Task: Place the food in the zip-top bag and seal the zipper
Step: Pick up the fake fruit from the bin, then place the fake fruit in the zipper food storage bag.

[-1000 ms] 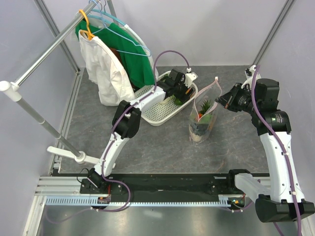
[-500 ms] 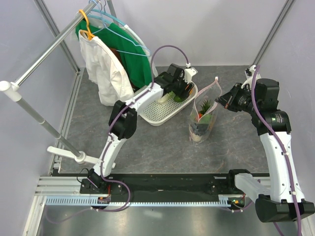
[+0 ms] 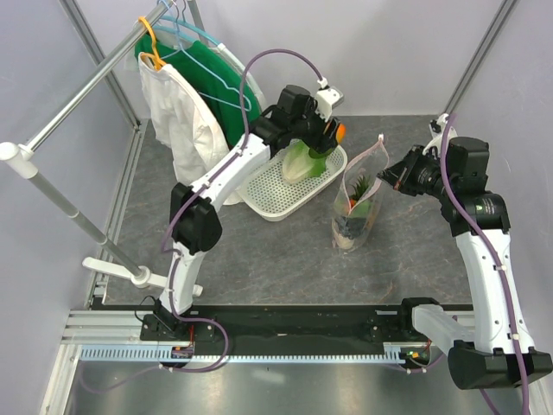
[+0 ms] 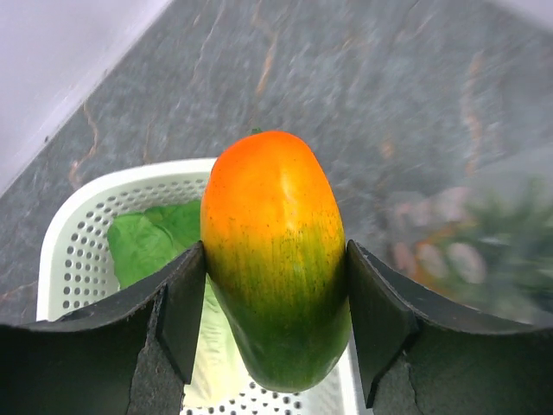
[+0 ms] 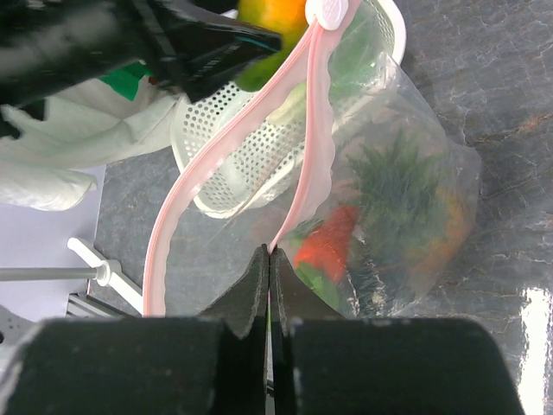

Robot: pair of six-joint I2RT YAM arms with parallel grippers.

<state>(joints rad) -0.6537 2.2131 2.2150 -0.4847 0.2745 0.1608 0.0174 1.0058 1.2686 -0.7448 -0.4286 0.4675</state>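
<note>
One piece of the food is in my left gripper [image 3: 327, 138]: an orange-and-green fruit [image 4: 275, 251], clamped across its middle between both fingers and hanging above the white basket [image 3: 276, 186] near the middle of the desk's far edge. A green leafy piece [image 4: 147, 246] lies in the basket below it.

My right gripper [image 5: 268, 259] is pinched tight on the zipper [image 5: 220, 156], the pink strip, and holds one lip of the zip-top bag [image 3: 354, 216] up. The bag stands just beside the basket, on the side toward the desk's right edge. It already holds a spiky green piece, a red one and something orange.

What matters now is direction. From my left gripper the bag's mouth lies toward the right edge and a little toward the near edge, close by. That arm is the one to go, since the right one is busy with the lip.

The mouth is a narrow slot whose length runs roughly from the far edge toward the near edge. The fruit's long axis runs across the way my fingers point, with the orange end up. I judge it should enter end-first and in line with the slot, not broadside. The fruit looks smooth and firm, and the floppy lip could fold under it.
</note>
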